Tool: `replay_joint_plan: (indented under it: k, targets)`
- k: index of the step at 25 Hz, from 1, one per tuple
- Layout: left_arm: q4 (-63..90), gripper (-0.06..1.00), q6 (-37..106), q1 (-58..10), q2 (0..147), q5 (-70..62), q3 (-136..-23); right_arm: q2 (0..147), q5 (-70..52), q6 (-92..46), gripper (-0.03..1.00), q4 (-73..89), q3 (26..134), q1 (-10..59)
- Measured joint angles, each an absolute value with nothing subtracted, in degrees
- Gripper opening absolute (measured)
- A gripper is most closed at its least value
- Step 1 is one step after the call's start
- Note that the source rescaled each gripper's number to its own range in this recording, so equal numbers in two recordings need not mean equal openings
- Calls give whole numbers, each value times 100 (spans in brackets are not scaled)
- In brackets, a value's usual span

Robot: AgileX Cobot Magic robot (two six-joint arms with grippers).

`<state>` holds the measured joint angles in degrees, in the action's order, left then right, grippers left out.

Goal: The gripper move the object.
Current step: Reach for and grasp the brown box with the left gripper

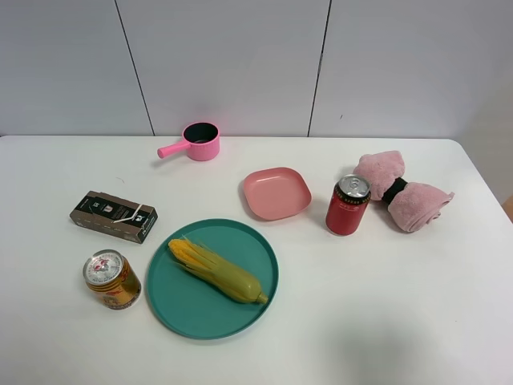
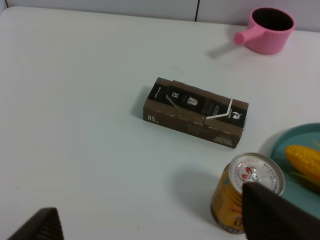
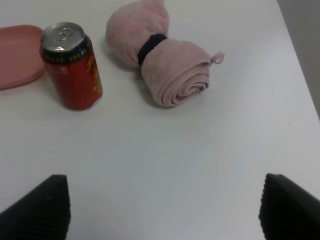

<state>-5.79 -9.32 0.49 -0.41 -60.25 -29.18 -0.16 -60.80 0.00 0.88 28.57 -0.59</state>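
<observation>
The object, a flat dark brown carton (image 1: 113,216) with white print and a white straw strip, lies on the white table (image 1: 385,289) at the left, just behind a gold can (image 1: 111,279). In the left wrist view the carton (image 2: 195,112) lies well ahead of my left gripper (image 2: 160,227). That gripper is open and empty, and its fingertips (image 2: 280,216) stand wide apart, one overlapping the gold can (image 2: 247,192). My right gripper (image 3: 162,212) is open too, over bare table short of the red can (image 3: 72,65). Neither arm shows in the high view.
A teal plate (image 1: 180,301) carries a corn cob (image 1: 216,270) at the front middle. A pink square dish (image 1: 276,192), a red can (image 1: 347,205) and a rolled pink towel (image 1: 405,192) stand to the right. A pink saucepan (image 1: 198,142) sits at the back.
</observation>
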Motion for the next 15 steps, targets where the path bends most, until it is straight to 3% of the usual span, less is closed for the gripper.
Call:
replay_joint_plan:
  k: [1, 15]
  targets:
    - [-579, 31, -932, 49, -41, -6025, -2918, -16, -6080, 0, 100, 88, 2857, -59]
    - [-579, 31, -932, 49, -41, -6025, -2918, -16, -6080, 0, 100, 88, 2857, -59]
